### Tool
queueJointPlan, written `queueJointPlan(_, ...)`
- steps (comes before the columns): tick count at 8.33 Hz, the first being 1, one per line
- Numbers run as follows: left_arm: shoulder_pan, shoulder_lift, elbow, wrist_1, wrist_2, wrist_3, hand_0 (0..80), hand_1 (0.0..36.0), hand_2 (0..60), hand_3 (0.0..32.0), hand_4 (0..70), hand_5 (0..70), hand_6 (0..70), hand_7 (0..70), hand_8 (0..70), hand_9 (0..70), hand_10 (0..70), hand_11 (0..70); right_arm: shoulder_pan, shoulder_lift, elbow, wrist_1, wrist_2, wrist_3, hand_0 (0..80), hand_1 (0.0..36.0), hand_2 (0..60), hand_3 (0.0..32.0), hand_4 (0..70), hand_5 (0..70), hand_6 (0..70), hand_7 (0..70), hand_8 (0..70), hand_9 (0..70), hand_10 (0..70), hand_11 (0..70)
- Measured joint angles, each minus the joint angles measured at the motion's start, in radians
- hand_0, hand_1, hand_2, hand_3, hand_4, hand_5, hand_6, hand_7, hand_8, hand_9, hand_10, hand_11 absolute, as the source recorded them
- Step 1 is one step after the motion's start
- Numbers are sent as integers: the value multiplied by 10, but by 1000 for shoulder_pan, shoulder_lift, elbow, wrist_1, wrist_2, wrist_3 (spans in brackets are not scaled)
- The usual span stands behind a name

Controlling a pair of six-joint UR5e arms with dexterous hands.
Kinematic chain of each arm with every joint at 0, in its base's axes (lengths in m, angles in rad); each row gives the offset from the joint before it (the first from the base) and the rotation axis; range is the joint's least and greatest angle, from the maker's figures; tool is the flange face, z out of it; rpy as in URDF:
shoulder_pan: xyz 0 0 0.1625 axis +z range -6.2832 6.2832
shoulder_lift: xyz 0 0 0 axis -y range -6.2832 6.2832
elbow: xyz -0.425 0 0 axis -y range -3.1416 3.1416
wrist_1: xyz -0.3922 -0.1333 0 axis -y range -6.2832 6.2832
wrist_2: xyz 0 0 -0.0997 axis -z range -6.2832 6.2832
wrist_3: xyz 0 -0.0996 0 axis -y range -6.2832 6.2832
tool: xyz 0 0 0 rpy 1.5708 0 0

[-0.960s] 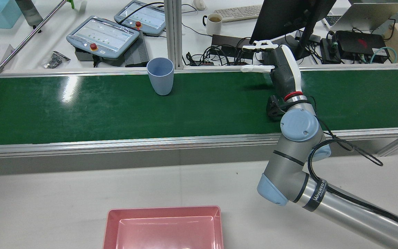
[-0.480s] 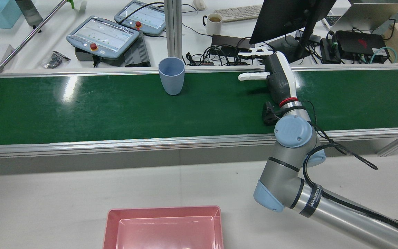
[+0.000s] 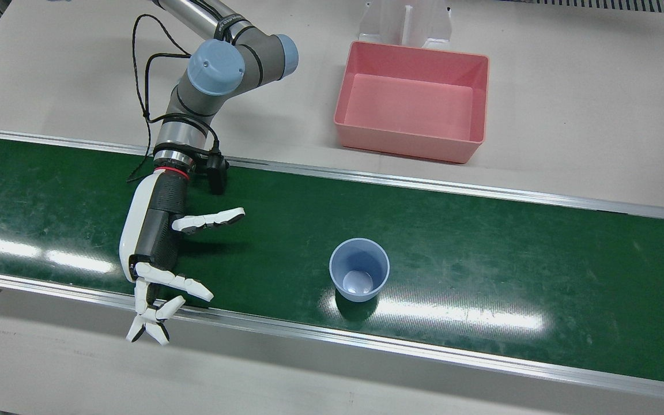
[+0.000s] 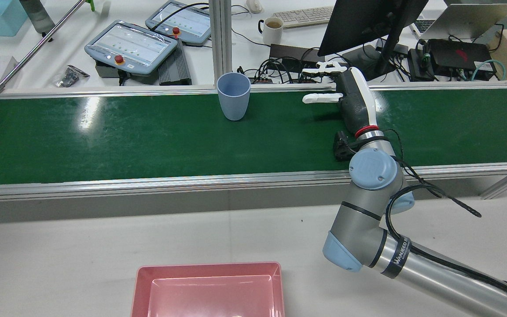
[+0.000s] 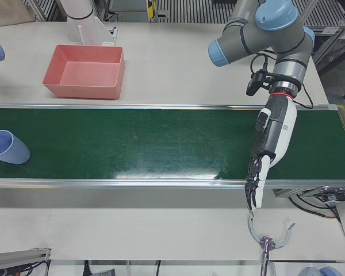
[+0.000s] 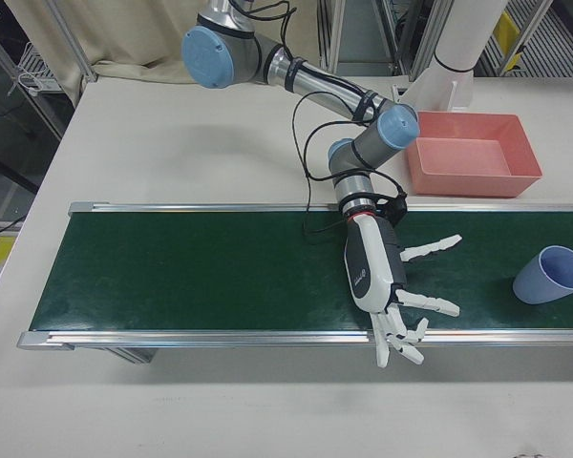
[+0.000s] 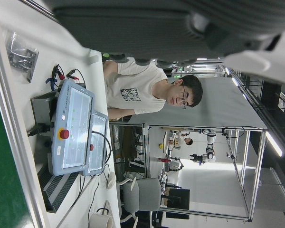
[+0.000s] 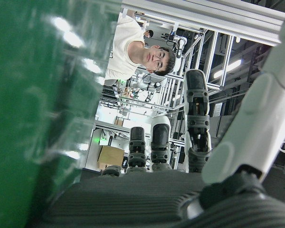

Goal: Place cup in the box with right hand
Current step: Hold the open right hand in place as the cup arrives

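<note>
Two arms were at the station, and both hands were out over the green belt [image 3: 482,230] [image 4: 104,136] [image 6: 191,277]. The right hand hovered palm sideways, fingers splayed wide and thumb stuck out, gripping nothing. Its fingertips reached past the belt's outer metal rail [image 3: 366,340] [image 4: 148,91]. A small black camera [image 3: 215,173] [image 4: 340,147] was clipped at its wrist, with a black cable [image 3: 139,75] [image 4: 438,193] looping back along the arm.

On the thumb's side, well apart from the hand, stood the blue cup [image 3: 359,278] [image 4: 233,102] [image 6: 551,275] [image 5: 7,148]. Only bare belt lay between the two. It sat upright on the belt near the same outer rail, with its long axis vertical, its open mouth up and wider than its base, and nothing inside.

Back past the wrist, across the belt on the pale table [image 3: 568,115] [image 4: 60,255], sat the pink box [image 3: 412,139] [image 4: 209,267] [image 6: 473,181] [image 5: 83,89], open side up, off to the cup's side of the arm.

Beyond the fingertips, across the rail, a desk held a dark monitor [image 4: 368,22], a tangle of cables [image 4: 280,70], a white mug [image 4: 273,28] and two teach pendants [image 4: 132,46]. A person in a pale T-shirt [image 8: 128,47] [image 7: 133,90] sat there.

Farthest off, near the belt's other end, the left hand [image 5: 270,144] hung over the outer rail, fingers straight and nearly level, empty.
</note>
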Motion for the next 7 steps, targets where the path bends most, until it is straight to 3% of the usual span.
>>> queueJointPlan(5,0,-1,-1,0,0,0,0,0,0,0,0,0,0,0,0,0,0,0,-1,4,-1,-2,-1,-2,517,19,0,0,700,4,135,700,81,246,0,0)
queueJointPlan(7,0,0,-1,0,0,0,0,0,0,0,0,0,0,0,0,0,0,0,-2,7,0,-7,-5,-7,518,44,0,0,700,8,133,700,80,242,0,0)
